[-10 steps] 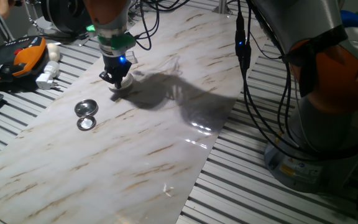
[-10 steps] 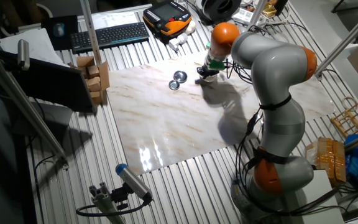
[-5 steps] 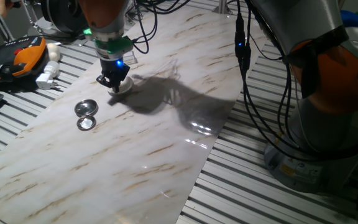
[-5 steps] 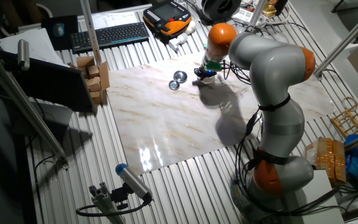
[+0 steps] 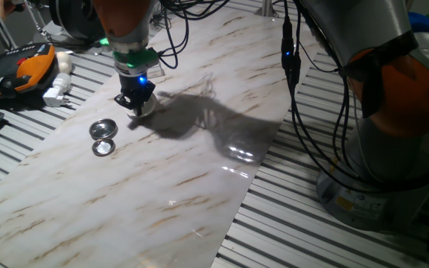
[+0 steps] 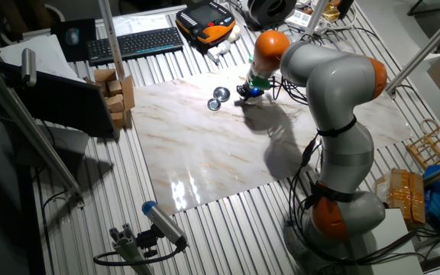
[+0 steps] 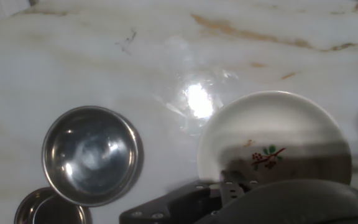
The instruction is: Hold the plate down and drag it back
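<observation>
Glazed white round plate with a small sprig motif (image 7: 272, 143) | under the gripper (image 5: 135, 106), 3 o'clock of two steel bowls (image 7: 92, 155) | stiff, light, slippery on marble table (image 5: 199, 149): press inner floor | jaw state shut

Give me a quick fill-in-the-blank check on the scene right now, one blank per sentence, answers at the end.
1. The gripper is down on the white ____.
2. Next to the plate sit ____ shiny metal dishes.
3. Everything rests on a board with a ____ pattern.
4. The small sprig painted inside the plate has ____ leaves.

Missing words: plate; two; marble; green
</observation>
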`<state>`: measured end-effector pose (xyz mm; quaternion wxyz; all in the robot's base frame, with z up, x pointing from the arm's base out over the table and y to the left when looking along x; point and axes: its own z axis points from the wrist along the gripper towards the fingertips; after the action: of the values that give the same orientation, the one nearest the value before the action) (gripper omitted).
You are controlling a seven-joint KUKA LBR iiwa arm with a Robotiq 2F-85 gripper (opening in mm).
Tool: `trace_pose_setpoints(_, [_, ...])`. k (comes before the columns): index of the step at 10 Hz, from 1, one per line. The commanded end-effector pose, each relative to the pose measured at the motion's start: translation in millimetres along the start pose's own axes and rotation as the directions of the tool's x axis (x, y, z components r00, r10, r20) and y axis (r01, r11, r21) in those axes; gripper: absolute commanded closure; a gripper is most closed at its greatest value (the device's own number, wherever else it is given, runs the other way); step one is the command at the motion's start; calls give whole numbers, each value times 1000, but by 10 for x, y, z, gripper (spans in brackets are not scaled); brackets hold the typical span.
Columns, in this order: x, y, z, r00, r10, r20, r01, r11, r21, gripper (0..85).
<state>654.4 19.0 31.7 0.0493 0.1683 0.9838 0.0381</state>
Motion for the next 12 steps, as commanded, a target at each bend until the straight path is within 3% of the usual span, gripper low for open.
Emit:
trace_pose_setpoints(1, [10,15,-5,1000,1,-2,-1,1000,1,850])
trace_pose_setpoints(12, [185,304,1,998,50,-31,-50,999,0,850])
